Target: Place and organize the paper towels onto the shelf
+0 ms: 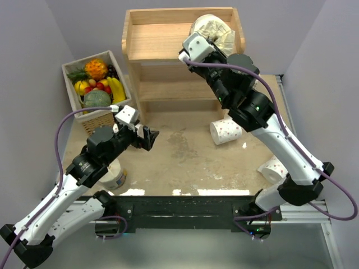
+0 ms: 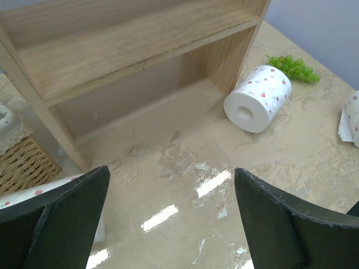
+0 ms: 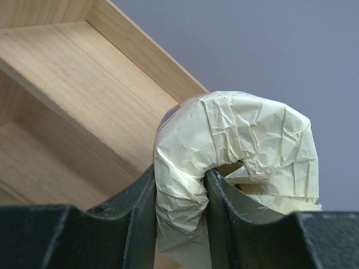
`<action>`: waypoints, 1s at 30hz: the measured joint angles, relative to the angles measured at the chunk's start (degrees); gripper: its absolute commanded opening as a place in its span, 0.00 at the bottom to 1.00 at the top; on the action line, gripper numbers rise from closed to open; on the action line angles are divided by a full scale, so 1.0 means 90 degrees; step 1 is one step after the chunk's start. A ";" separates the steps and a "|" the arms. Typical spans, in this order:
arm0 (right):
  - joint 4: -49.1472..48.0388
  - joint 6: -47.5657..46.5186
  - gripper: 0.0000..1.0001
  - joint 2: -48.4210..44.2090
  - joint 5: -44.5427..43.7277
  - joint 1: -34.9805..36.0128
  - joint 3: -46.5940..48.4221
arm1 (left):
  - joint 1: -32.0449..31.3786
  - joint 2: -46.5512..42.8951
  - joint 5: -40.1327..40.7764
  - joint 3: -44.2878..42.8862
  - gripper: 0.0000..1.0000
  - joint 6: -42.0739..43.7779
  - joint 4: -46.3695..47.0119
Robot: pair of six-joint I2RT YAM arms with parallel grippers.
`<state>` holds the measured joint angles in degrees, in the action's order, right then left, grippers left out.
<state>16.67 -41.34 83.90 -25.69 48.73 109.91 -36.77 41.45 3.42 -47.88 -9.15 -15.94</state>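
Observation:
My right gripper (image 1: 205,42) is shut on a large cream-wrapped paper towel roll (image 1: 216,29) and holds it over the right end of the wooden shelf's top board (image 1: 160,40). In the right wrist view the fingers pinch the roll's crumpled wrapper (image 3: 247,140) above the shelf (image 3: 73,73). A small white dotted roll (image 1: 226,131) lies on its side by the shelf's right foot; it also shows in the left wrist view (image 2: 258,98). Another lies at the right (image 1: 273,168), and one under my left arm (image 1: 115,176). My left gripper (image 1: 148,137) is open and empty above the table (image 2: 171,171).
A wicker fruit basket (image 1: 95,89) stands left of the shelf. Green grapes (image 2: 291,66) lie behind the dotted roll. The shelf's lower tier (image 2: 129,50) faces my left gripper. Grey walls close in on both sides.

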 measured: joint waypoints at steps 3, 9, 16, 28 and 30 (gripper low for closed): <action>0.0092 -0.0053 0.39 0.0474 0.0134 -0.0270 0.0622 | 0.0000 -0.0012 0.0000 0.0000 0.99 0.0000 0.0000; 0.0355 -0.0053 0.40 0.1059 0.0270 -0.0799 0.1360 | 0.0000 -0.0010 -0.0002 0.0002 0.99 0.0000 0.0000; 0.0636 -0.0005 0.42 0.1348 0.0646 -0.1178 0.1656 | 0.0000 -0.0010 0.0002 0.0002 0.99 0.0002 0.0000; 0.0578 -0.0034 0.72 0.1462 0.0988 -0.1202 0.1848 | 0.0000 -0.0007 0.0017 0.0002 1.00 0.0044 0.0000; 0.0578 -0.0029 0.73 0.1506 0.0991 -0.1202 0.2052 | 0.0000 -0.0007 0.0027 0.0002 1.00 0.0046 0.0000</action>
<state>21.87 -41.60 97.45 -16.78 37.91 128.38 -36.77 41.39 3.66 -47.86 -8.73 -15.94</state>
